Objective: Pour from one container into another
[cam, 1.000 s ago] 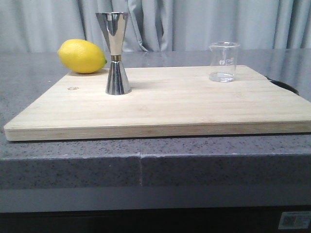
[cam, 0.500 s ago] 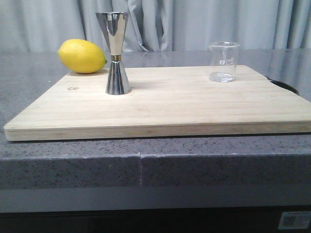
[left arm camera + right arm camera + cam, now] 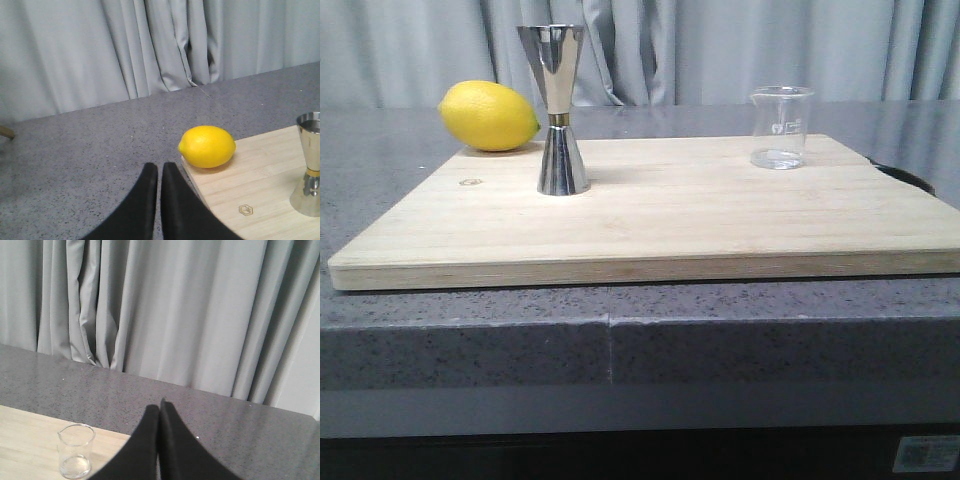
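Front view: jigger (image 3: 559,110) upright, left of frame; beaker (image 3: 781,127) upright, right, well apart.
Left pincer (image 3: 159,172): fingers together, empty.
Right pincer (image 3: 159,410): fingers together, empty.

lemon (image 3: 489,116): yellow, at the board's far left corner
board (image 3: 670,215): pale wood, on the counter
counter (image 3: 380,170): grey speckled
curtain (image 3: 740,50): grey, behind

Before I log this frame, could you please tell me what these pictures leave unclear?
- Beaker: marks too small to read; liquid level uncertain through the clear glass.
- Jigger: cut by the left wrist view's edge; front view never shows inside its cup.
- Dark object: mostly hidden behind the board, front view.
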`<state>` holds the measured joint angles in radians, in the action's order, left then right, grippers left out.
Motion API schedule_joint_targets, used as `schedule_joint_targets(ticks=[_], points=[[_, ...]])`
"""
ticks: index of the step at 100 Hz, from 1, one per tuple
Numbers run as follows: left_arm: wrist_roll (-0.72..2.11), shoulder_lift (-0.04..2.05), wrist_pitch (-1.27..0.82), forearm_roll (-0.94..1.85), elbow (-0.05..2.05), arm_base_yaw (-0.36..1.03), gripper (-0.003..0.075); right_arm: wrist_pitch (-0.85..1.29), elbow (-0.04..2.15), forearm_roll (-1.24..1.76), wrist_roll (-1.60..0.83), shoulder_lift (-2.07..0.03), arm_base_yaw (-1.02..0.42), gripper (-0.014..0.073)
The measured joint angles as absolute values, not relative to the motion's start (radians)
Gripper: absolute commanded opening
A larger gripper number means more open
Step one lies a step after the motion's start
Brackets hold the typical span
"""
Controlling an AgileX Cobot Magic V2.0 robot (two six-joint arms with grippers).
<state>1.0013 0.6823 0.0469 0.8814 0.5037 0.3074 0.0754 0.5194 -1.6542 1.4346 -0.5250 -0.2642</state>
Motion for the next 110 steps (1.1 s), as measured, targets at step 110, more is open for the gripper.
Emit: schedule_joint_targets(ticks=[110], points=[[1.001, 0.761, 0.195, 0.89, 0.504, 0.307, -0.0011, -0.027, 0.519, -1.663, 1.435, -0.525, -0.264, -0.0069]])
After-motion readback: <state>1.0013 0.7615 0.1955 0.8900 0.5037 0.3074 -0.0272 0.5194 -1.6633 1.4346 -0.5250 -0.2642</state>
